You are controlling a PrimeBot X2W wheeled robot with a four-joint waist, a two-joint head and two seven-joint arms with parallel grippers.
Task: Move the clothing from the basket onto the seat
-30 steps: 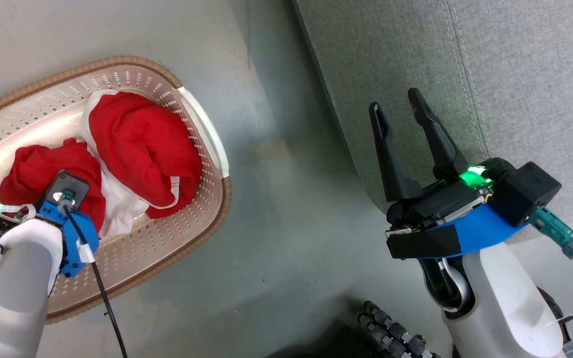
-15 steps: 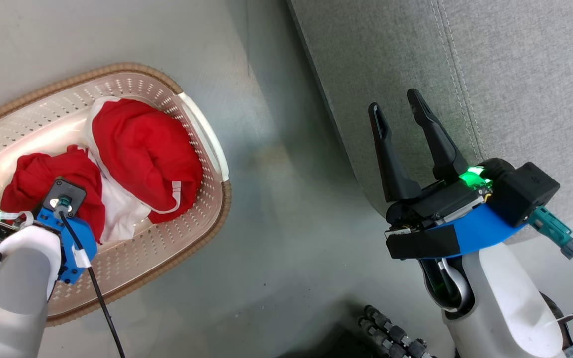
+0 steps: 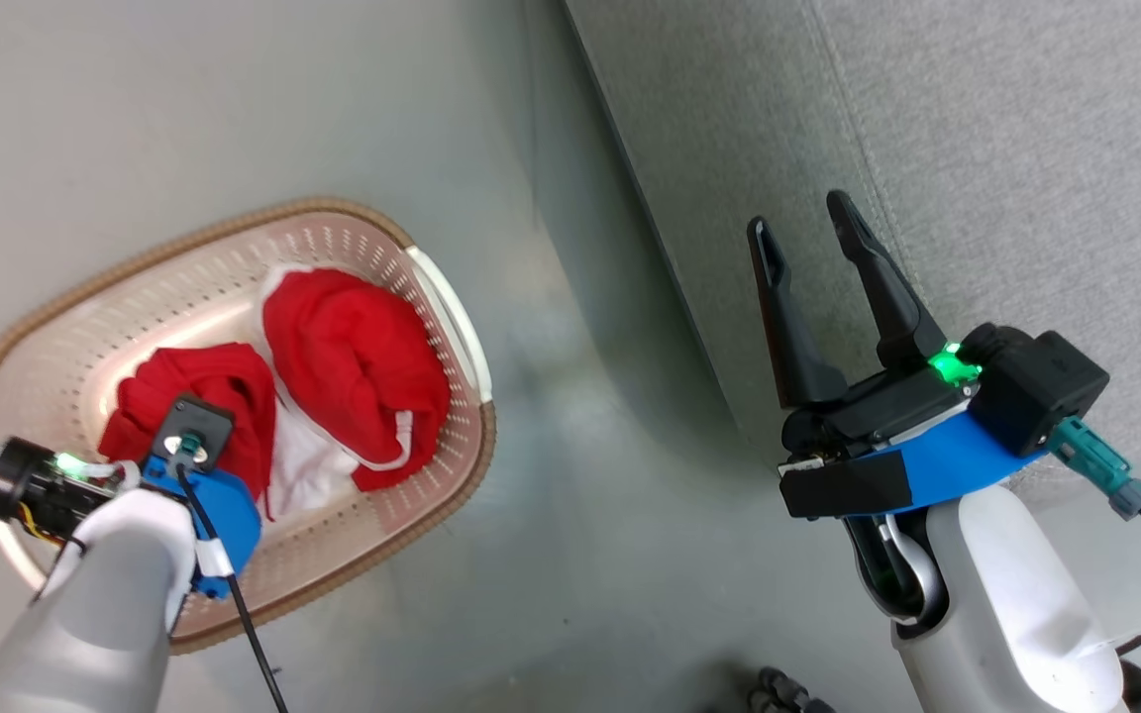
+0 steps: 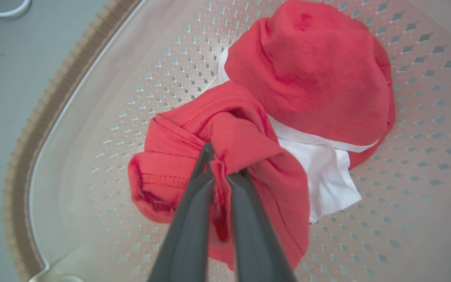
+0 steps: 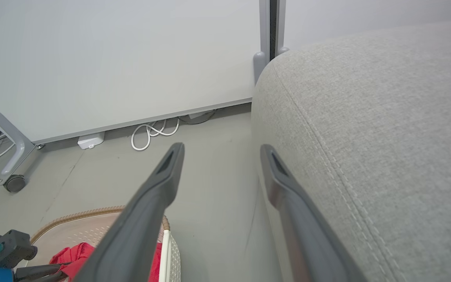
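So, left pincer [image 4: 224,160]: clamped together on a fold of the nearer red garment [image 4: 194,129], down in the basket [image 4: 92,117].
Right pincer [image 3: 797,216]: fingers apart, empty, by the seat [image 3: 977,149].
Slip risk: thin pinch, so the fabric could slide out on the lift.
Snag risk: second garment [image 4: 315,78] touches it, might drag along and drop on the floor [image 3: 580,446].
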